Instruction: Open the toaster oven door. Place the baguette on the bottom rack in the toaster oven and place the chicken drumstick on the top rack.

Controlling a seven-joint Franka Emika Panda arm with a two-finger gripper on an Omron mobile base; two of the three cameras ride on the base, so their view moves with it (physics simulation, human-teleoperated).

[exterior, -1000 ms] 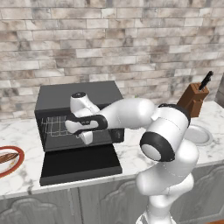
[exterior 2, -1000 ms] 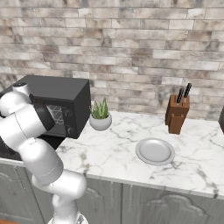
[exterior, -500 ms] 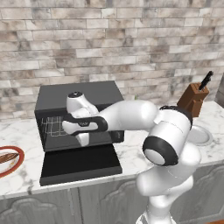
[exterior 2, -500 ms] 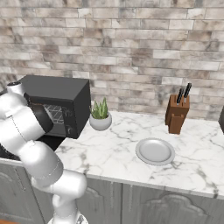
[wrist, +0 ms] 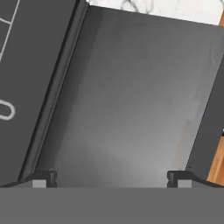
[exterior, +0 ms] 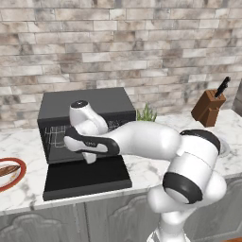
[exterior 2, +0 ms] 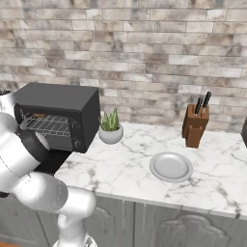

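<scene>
The black toaster oven (exterior: 85, 106) stands on the counter with its door (exterior: 85, 178) folded down flat in front. My gripper (exterior: 90, 159) hangs just above that door, pointing down, open and empty. In the hand view the dark fingertips (wrist: 40, 179) stand wide apart over the door panel (wrist: 131, 109). A silver wire rack (exterior 2: 48, 126) shows inside the oven (exterior 2: 58, 103); I cannot tell top rack from bottom rack. The baguette (exterior: 8, 170) lies on a red-rimmed plate (exterior: 19, 179) at the far left counter edge. The chicken drumstick is out of view.
A potted plant (exterior 2: 111, 128) sits right of the oven. Further right stand a wooden knife block (exterior 2: 195, 126) and a grey plate (exterior 2: 170, 166) on the marble counter (exterior 2: 120, 169). A brick wall runs behind.
My hand has drifted a little left and lower, from in front of the oven's opening down toward the flat door. Its jaws have stayed open. Nothing else moved.
</scene>
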